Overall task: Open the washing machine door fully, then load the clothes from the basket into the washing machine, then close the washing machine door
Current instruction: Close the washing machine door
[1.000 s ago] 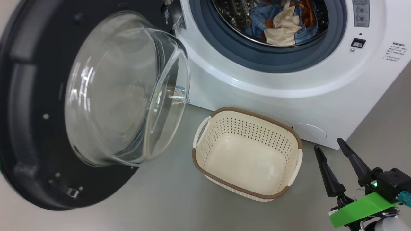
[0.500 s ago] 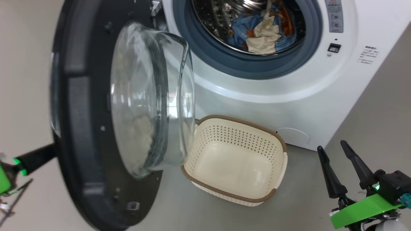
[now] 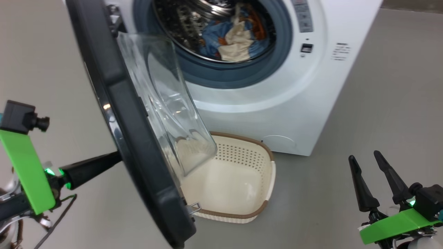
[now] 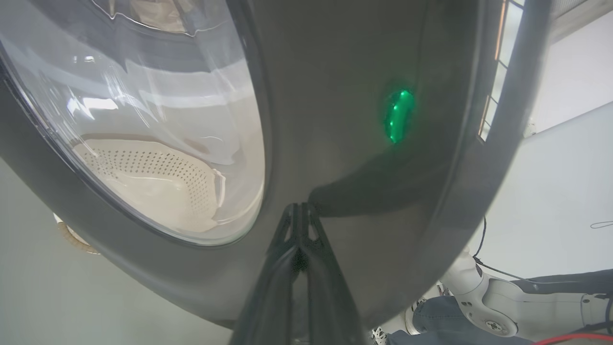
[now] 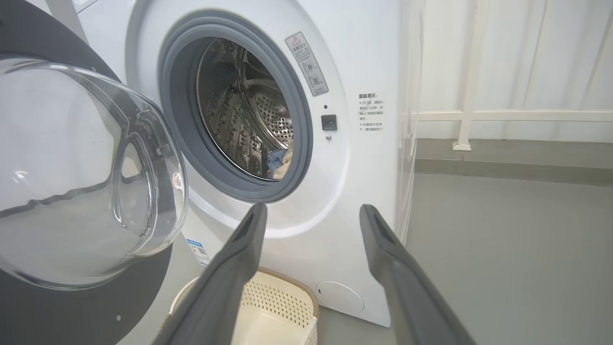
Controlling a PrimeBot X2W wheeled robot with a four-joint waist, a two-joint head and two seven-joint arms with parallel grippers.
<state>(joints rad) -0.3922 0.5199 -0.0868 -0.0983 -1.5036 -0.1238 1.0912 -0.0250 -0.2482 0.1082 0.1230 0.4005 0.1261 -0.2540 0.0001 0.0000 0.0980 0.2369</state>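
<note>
The washing machine (image 3: 277,103) stands with its drum open, and the clothes (image 3: 228,38) lie inside it. The washing machine door (image 3: 138,145) hangs half swung, seen almost edge-on, its glass bowl over the basket (image 3: 242,211), which holds nothing. My left gripper (image 4: 299,208) is shut, tips pressed against the door's dark outer face (image 4: 359,143). In the head view its fingers (image 3: 90,167) reach behind the door, where the tips are hidden. My right gripper (image 3: 375,160) stands open and apart at the lower right, open also in its wrist view (image 5: 311,215).
Grey floor spreads to the right of the machine (image 5: 373,191). A white rail and curtain (image 5: 469,115) stand behind it. A white robot joint (image 4: 503,297) and some blue denim (image 4: 426,318) show low beside the door.
The door has swung from wide open toward the machine, now nearly edge-on. My left gripper has come into view behind it. The head camera has shifted too. The right gripper is still open but has moved.
</note>
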